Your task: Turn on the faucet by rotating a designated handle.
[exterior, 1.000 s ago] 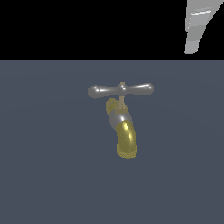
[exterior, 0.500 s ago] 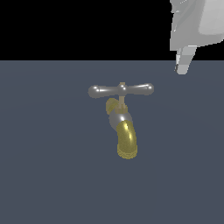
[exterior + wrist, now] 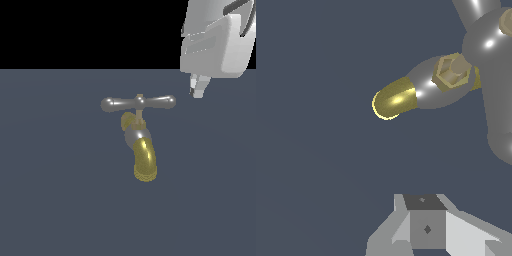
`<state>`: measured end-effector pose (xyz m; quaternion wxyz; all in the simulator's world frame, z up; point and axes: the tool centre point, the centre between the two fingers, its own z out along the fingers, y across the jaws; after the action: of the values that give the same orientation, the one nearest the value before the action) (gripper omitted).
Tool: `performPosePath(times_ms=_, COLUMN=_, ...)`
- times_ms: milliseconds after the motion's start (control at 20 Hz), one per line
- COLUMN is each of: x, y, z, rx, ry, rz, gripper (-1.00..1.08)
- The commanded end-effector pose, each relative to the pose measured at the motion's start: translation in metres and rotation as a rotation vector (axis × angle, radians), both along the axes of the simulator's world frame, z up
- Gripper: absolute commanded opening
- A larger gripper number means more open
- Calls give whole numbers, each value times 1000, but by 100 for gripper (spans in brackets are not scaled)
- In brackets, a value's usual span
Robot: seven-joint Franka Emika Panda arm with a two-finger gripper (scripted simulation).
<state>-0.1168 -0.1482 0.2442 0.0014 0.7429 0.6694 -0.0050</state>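
Untouched so far, the handle [image 3: 138,103] lies level across the top of the faucet [image 3: 140,142], its two rounded ends reaching toward the exterior view's left and right from a small brass stem. Slim and silver-grey, it catches bright highlights; below it the grey body bends into a shiny brass-yellow spout [image 3: 145,162] that points toward the near edge. The faucet stands mid-scene on a dark blue-grey worktop [image 3: 55,200]. Just beyond the handle's right end, and slightly nearer the front, hangs the claw [image 3: 197,89] under its white housing, apart from the bar and holding nothing; whether its jaws are parted or together cannot be told from either view. By this reading the turn has not begun: contact and the rotation itself are left.
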Motion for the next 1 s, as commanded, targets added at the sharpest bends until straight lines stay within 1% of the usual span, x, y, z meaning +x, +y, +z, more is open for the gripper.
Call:
performPosePath(times_ms=0, x=8, y=0, z=-7, rx=0, ry=-2, rz=46, gripper=-100)
performPosePath(times_ms=500, x=33, y=5, z=-33, rx=4, ry=-4, rz=201, gripper=-100)
performPosePath(times_ms=950, x=45, y=9, z=-45, rx=9, ry=-4, rz=274, gripper=-100)
